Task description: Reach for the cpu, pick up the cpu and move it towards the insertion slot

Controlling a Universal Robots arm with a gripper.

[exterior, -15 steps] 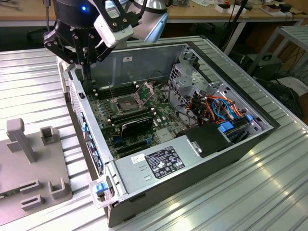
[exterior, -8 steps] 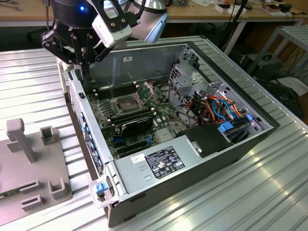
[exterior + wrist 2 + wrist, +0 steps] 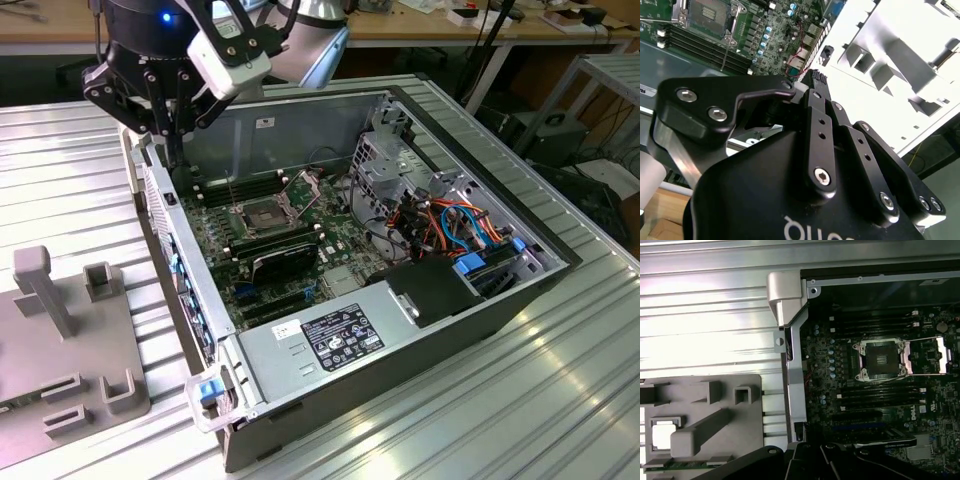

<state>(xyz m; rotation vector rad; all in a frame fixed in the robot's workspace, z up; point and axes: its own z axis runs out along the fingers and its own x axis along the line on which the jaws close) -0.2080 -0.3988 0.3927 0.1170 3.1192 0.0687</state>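
Note:
The cpu is a pale square plate lying in a recess of the grey fixture, beside a slanted grey post. The insertion slot is the square socket with a dark centre on the green motherboard, its metal retention frame hinged up. It is also seen in both wrist views, socket and socket. My gripper hangs over the case's back corner on the exterior view's left, between fixture and socket. Its black fingers are shut with nothing held. The gripper is well apart from the cpu.
The open computer case holds memory slots, a black shrouded card, a power supply and coloured cables. The case's side wall stands between fixture and motherboard. A ribbed aluminium table lies all around.

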